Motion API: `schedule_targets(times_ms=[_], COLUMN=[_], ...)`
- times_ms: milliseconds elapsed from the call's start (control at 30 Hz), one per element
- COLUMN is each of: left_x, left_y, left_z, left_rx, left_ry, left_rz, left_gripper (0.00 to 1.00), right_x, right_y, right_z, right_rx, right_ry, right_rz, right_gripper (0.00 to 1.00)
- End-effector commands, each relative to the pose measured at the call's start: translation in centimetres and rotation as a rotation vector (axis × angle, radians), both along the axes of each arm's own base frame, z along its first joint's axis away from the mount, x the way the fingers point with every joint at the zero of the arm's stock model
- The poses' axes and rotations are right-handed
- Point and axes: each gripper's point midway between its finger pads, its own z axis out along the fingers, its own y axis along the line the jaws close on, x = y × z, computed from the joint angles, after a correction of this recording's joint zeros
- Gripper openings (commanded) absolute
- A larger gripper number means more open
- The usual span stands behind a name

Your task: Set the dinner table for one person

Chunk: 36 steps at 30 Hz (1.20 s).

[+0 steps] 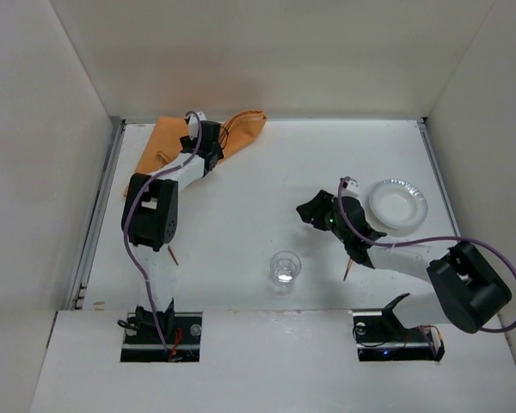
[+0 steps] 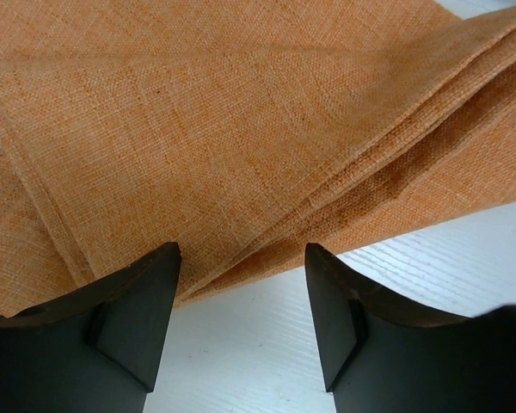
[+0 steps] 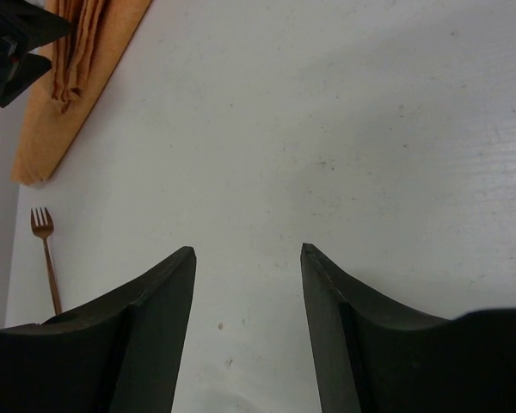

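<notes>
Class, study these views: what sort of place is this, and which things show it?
Probably a robotics test cell, not a home: a railed white tabletop boxed in by plain walls, left arm and right arm bolted at its near edge, and sparse props: plate, glass, orange cloth.

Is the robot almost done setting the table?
Not yet. Nothing looks placed: the plate sits at the right, the glass near the middle, the fork far left, all apart. Neither gripper holds anything: the left gripper is open over the folded orange cloth, the right gripper open over the dinner table. To do, probably: spreading the cloth and gathering everything.
</notes>
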Motion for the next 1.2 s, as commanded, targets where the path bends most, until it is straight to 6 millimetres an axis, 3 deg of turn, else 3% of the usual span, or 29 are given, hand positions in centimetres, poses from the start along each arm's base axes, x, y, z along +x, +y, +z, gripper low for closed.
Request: schedule_targets(times_ms=[0,167,333,433,700,800,933,1167], left_x=[1.2,2.0,3.2,3.6,4.8,4.8,4.0,0.1], left_y=[-0.8,-1.6,-1.9,-2.6,-3.6,-6.2,-11.0,-19.4], left_z=[1.3,0.3,0.4,0.1,-0.1,0.9,3.1,5.0], left_rx=[0.064,0.155,0.278,0.305,0.288,0.233,0.155,-0.024], left_ry=[-0.022,-0.008,0.001,0.009,0.002,-0.030,-0.082,-0.092], left_rz=[-0.073,-0.110,-0.137,-0.167,-0.196,-0.248,-0.348,-0.509], left_gripper=[0.56,0.49,0.56,0.55,0.11,0.06,0.04,0.03], right_x=[0.8,0.7,0.4,0.6,0.5,0.4,0.6,0.8], right_y=[1.2,1.5,1.8,1.6,1.3,1.0,0.1,-1.9], right_z=[2.3,2.7,2.6,2.9,3.0,3.3,3.6,4.5], right_rx=[0.012,0.012,0.013,0.004,0.000,0.004,-0.001,0.007], right_ry=[-0.070,-0.078,-0.076,-0.090,-0.095,-0.103,-0.116,-0.142], right_rz=[0.020,0.026,0.036,0.026,0.014,0.008,-0.018,-0.078], right_gripper=[0.59,0.59,0.59,0.59,0.59,0.59,0.59,0.59])
